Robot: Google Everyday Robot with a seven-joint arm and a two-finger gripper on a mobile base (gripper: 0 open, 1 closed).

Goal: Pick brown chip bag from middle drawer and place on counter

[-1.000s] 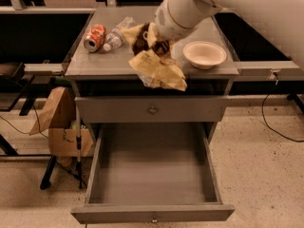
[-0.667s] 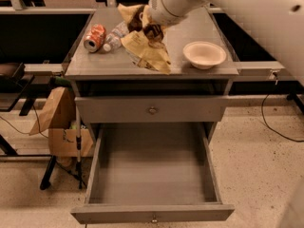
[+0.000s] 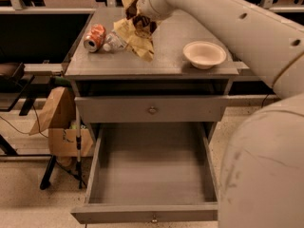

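Speckled pale flooring runs along the bottom edge, and the robot's cream arm [image 3: 256, 175] fills the near right corner; beside it the middle drawer [image 3: 97, 167] stands open, flat grey floor showing, a small round knob on its front; just above it the upper drawer [image 3: 118, 110] is closed, with a centre knob; to the left of the cabinet a brown cardboard box [image 3: 59, 115] sits on the floor near some dark stand legs. Above the drawers lies the counter [image 3: 180, 30]; a white bowl [image 3: 204, 54] sits near its front right; an orange soda can [image 3: 95, 37] lies on its side at the left, with a clear plastic bottle [image 3: 113, 42] just beside it. Farther back, left of centre, the gripper [image 3: 141, 23] is opening to let go of the brown chip bag [image 3: 135, 41]; the crumpled bag hangs from it over the counter, close by the bottle; whether its lower tan end touches the surface I cannot tell.
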